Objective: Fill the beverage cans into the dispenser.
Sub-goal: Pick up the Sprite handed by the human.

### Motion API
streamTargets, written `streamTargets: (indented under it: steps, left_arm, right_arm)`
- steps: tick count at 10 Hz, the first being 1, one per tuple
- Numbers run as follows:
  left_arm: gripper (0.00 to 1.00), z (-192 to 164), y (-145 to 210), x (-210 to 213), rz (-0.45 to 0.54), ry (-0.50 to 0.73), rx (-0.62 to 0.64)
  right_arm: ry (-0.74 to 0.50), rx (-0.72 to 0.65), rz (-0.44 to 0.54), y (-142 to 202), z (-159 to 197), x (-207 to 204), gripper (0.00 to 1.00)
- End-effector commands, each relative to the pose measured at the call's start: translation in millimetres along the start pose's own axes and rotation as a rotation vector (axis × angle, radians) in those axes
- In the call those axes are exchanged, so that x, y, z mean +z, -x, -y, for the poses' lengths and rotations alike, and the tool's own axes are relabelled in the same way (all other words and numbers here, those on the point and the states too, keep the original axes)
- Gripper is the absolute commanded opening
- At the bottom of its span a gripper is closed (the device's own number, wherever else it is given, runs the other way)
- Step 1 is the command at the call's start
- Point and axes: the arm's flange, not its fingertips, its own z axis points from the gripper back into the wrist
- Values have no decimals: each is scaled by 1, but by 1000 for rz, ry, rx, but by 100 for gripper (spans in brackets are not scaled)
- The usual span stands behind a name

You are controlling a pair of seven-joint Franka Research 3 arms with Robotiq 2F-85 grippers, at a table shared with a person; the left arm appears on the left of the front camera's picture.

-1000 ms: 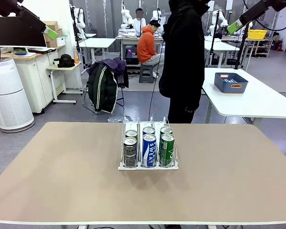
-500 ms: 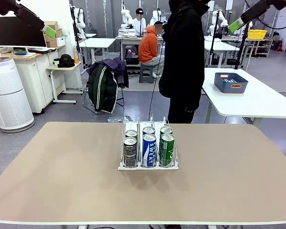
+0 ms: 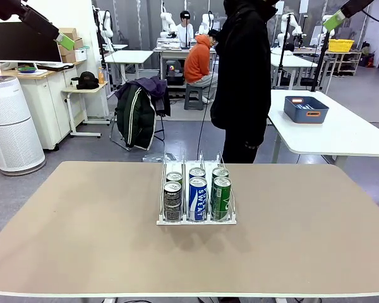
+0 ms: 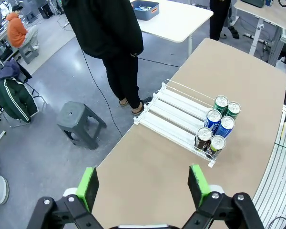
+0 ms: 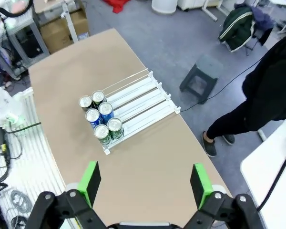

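The dispenser (image 3: 196, 221) stands mid-table with several beverage cans in its three lanes: a dark grey can (image 3: 172, 201), a blue can (image 3: 198, 198) and a green can (image 3: 222, 197) in front, one more behind each. My left gripper (image 3: 66, 43) hangs high at the upper left, open and empty. My right gripper (image 3: 333, 22) is high at the upper right, also open and empty. From the left wrist, the left gripper (image 4: 144, 186) looks down on the dispenser (image 4: 178, 107) and the cans (image 4: 219, 125). Far below the right gripper (image 5: 145, 183) lie the dispenser (image 5: 143, 98) and the cans (image 5: 100, 117).
A person in black (image 3: 243, 76) stands at the far edge of the table (image 3: 82, 221), just behind the dispenser. A second white table at the right holds a blue bin (image 3: 306, 108). A grey stool (image 4: 81, 124) stands on the floor beyond the table.
My right gripper has risen and moved farther to the upper right corner. The left gripper, the cans and the dispenser have stayed put.
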Motion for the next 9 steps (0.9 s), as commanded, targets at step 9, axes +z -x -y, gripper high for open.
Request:
streamTargets:
  steps: [9]
  left_arm:
    - [100, 13, -8, 9, -48, 4, 17]
  right_arm:
    - [-42, -3, 25, -2, -4, 8, 100]
